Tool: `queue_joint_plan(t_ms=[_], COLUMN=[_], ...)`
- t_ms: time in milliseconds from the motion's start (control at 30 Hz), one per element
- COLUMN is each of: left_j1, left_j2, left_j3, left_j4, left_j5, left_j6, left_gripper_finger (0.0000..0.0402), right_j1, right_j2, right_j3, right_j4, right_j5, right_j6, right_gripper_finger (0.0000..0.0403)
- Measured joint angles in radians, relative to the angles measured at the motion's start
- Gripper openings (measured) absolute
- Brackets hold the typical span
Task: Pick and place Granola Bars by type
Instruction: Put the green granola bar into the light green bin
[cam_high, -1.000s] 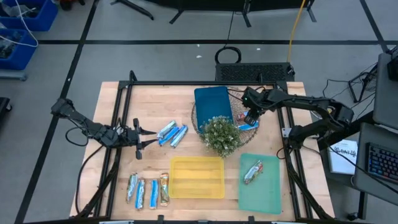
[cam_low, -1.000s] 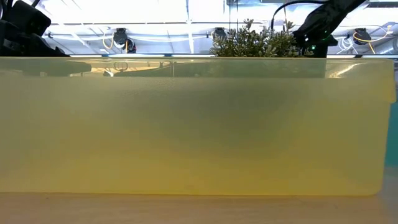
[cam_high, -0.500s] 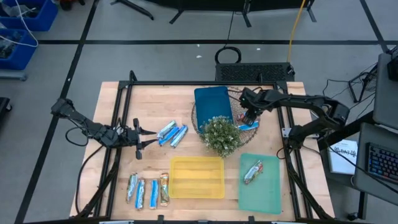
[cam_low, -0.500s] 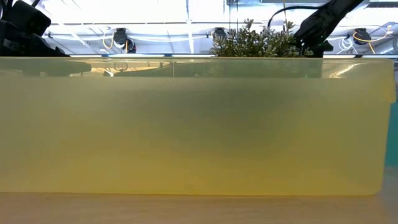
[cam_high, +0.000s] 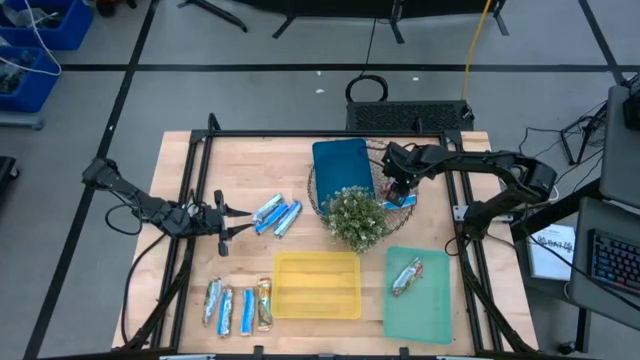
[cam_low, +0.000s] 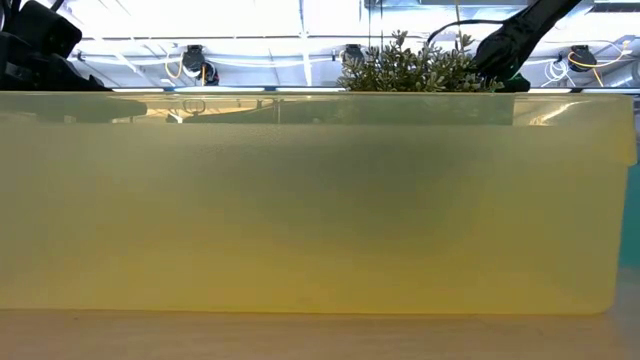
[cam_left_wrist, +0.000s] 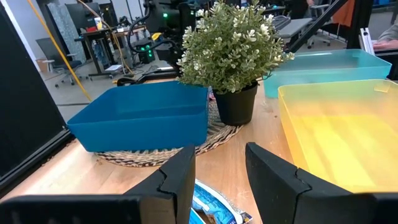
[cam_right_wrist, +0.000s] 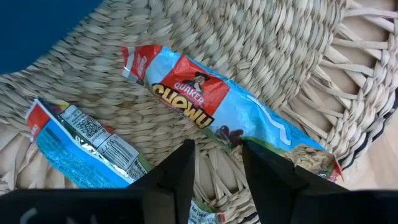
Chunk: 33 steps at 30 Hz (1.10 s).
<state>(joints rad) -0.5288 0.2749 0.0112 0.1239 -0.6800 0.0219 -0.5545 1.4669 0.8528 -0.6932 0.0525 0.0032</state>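
Note:
My right gripper (cam_high: 398, 187) (cam_right_wrist: 216, 171) hangs open over the round woven mat (cam_high: 420, 185). Just beyond its fingertips a blue bar with a red label (cam_right_wrist: 217, 109) lies flat on the mat, with a second bar (cam_right_wrist: 81, 149) beside it. Seen from above, these bars (cam_high: 400, 201) sit by the plant (cam_high: 355, 218). My left gripper (cam_high: 245, 221) (cam_left_wrist: 217, 177) is open, low at the table's left, pointing at three blue bars (cam_high: 278, 214); one bar (cam_left_wrist: 214, 205) shows between its fingers. Several bars (cam_high: 238, 306) lie at the near left. One bar (cam_high: 407, 276) lies in the green tray (cam_high: 430, 320).
A blue tray (cam_high: 343, 168) rests partly on the mat's left. The yellow tray (cam_high: 317, 300) sits near the front edge and fills the low view (cam_low: 320, 200). Black frame rails (cam_high: 195, 180) run along both table sides. Bare wood (cam_high: 250, 165) lies far left.
My right gripper has drifted a little toward the table's left over the woven mat, staying open. The left arm and all the bars have kept still.

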Motion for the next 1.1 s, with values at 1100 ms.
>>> queue_joint_plan(t_ms=[1100], left_j1=[0.000], left_j2=[0.000], left_j3=[0.000], left_j4=[0.000], left_j5=[0.000], left_j6=[0.000], left_gripper_finger=[0.0145], right_j1=[-0.003], right_j2=[-0.012], right_j3=[-0.053], right_j4=[0.068], right_j5=[0.005], right_j6=[-0.015], right_gripper_finger=[0.0125])
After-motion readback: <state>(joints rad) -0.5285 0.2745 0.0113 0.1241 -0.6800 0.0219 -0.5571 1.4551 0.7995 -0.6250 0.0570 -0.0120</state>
